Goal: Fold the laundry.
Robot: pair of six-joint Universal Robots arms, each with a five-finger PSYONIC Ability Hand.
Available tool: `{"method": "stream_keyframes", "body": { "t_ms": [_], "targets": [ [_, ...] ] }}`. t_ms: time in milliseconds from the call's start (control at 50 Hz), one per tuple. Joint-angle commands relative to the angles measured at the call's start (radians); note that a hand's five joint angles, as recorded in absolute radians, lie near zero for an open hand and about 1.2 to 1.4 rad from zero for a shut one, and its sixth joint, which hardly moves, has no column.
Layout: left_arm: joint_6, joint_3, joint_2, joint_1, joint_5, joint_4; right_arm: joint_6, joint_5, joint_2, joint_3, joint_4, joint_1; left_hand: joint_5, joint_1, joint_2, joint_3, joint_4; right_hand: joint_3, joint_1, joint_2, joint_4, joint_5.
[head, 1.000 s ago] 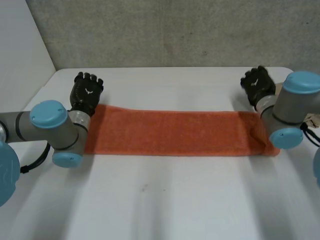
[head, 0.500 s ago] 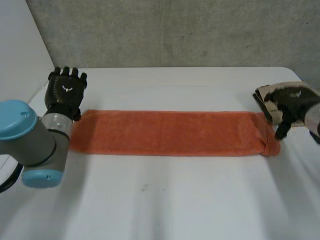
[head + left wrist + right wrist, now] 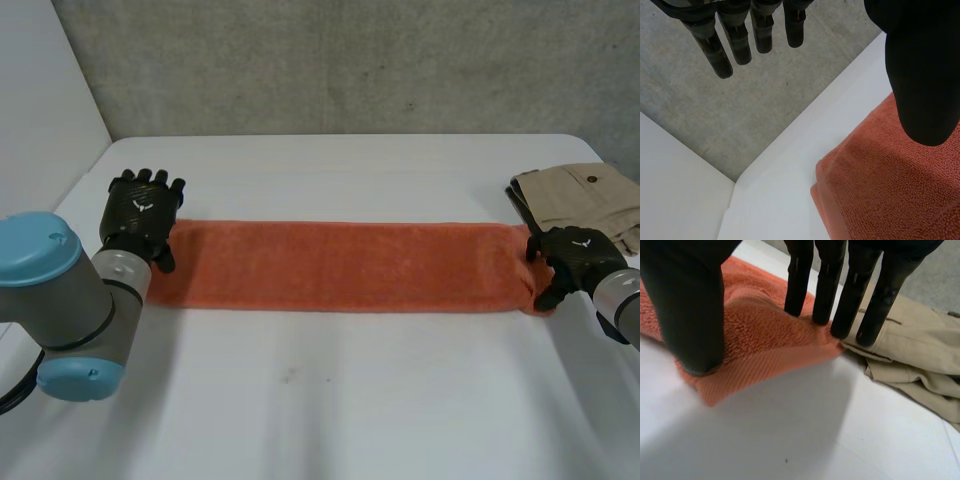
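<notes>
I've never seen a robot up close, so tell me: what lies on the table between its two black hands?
In the head view, an orange towel lies flat between the left hand and the right hand.

The left arm (image 3: 62,292) reaches forward and ends in the left hand (image 3: 140,212), back uppermost, with its fingers (image 3: 736,44) straight and spread well clear of the thumb (image 3: 922,75), holding nothing. The right arm (image 3: 622,303) comes in low from the side. The right hand (image 3: 572,258) stands on straight fingers (image 3: 847,295) and thumb (image 3: 692,305), set apart, their tips pressing down on the end of the orange towel (image 3: 350,265).
</notes>
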Motion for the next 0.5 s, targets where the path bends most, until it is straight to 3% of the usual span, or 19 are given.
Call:
{"method": "stream_keyframes", "body": {
  "t_ms": [20, 160, 240, 420, 500],
  "targets": [
    [0.002, -0.002, 0.000, 0.000, -0.001, -0.004, 0.001, 0.001, 0.035, -0.026, 0.000, -0.001, -0.044, -0.014, -0.027, -0.034, -0.026, 0.818, 0.907, 0.820, 0.825, 0.849],
    [0.004, -0.005, 0.000, 0.000, -0.001, -0.004, -0.028, 0.002, 0.003, -0.034, 0.023, -0.027, -0.044, -0.014, -0.027, -0.034, -0.026, 0.818, 0.907, 0.820, 0.825, 0.849],
    [0.004, -0.005, 0.000, 0.000, -0.002, -0.006, -0.111, -0.001, -0.060, -0.022, 0.050, -0.108, -0.044, -0.014, -0.027, -0.034, -0.026, 0.818, 0.907, 0.820, 0.825, 0.849],
    [0.002, -0.003, 0.009, 0.003, -0.004, -0.030, -0.562, 0.018, -0.123, -0.045, 0.132, -0.312, -0.044, -0.014, -0.027, -0.034, -0.026, 0.818, 0.907, 0.820, 0.825, 0.849],
    [0.001, -0.003, 0.014, 0.001, -0.004, -0.038, -0.610, 0.100, -0.128, -0.112, 0.141, -0.325, -0.044, -0.014, -0.027, -0.034, -0.026, 0.818, 0.907, 0.820, 0.825, 0.849]
  ]
}}
